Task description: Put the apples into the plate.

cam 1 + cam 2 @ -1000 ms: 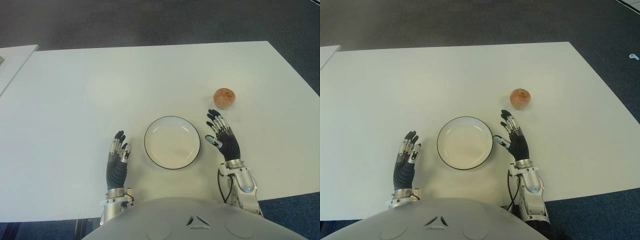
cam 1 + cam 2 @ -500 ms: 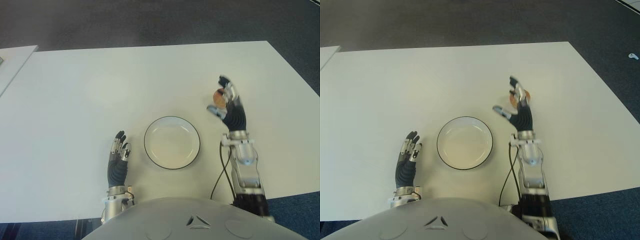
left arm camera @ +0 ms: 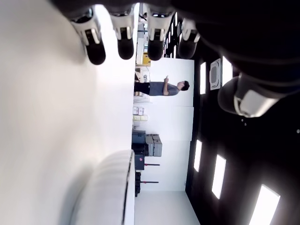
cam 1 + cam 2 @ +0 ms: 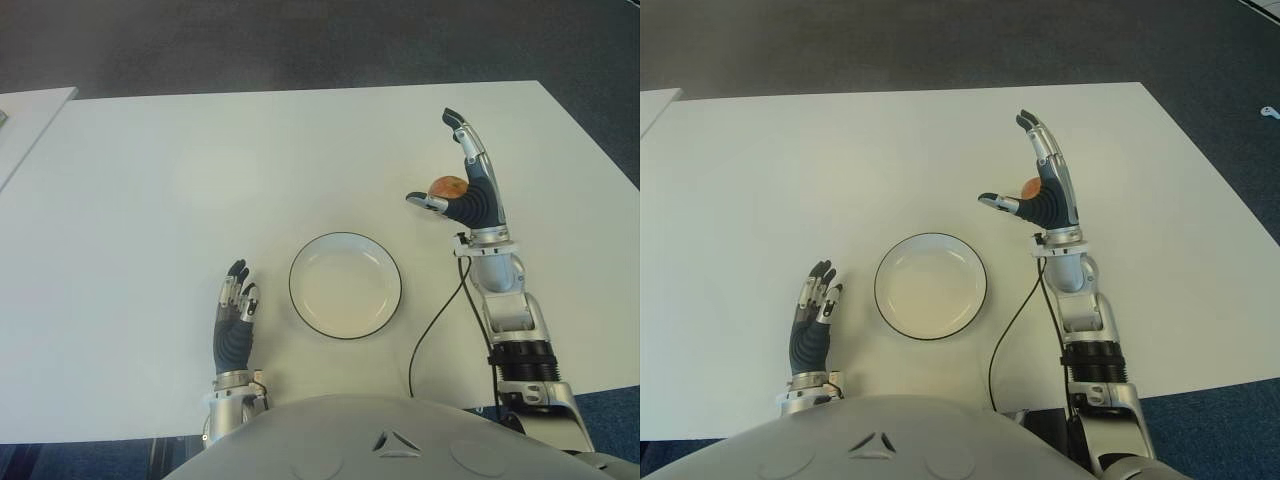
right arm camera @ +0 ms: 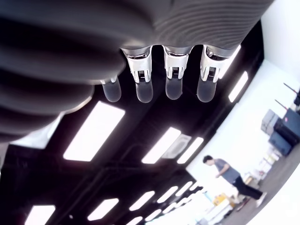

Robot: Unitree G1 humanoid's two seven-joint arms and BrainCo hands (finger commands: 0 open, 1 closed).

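From my head cameras, a wide white table (image 4: 150, 200) fills most of what I see, with dark grey carpet (image 4: 300, 40) beyond its far edge and a second white tabletop (image 4: 25, 120) just off to my left. A white plate (image 4: 345, 285) with a thin dark rim sits near me at the middle. My left hand (image 4: 235, 320) shows just left of the plate, palm facing the plate, fingers straight and holding nothing. My right hand (image 4: 468, 185) is raised right of and beyond the plate, fingers spread upward and thumb out to the side; it grips nothing. The apple (image 4: 449, 187) shows just behind that palm, well apart from the plate, and I cannot tell whether my hand touches it.

My left wrist camera looks along the table surface past four straight fingertips (image 3: 125, 47) to the plate's rim (image 3: 112, 187), a bright room and a standing person (image 3: 161, 87) far off.

My right wrist camera points up past straight fingertips (image 5: 173, 79) at a dark ceiling with long light panels (image 5: 93, 131), and a person (image 5: 225, 173) walks in the distance.
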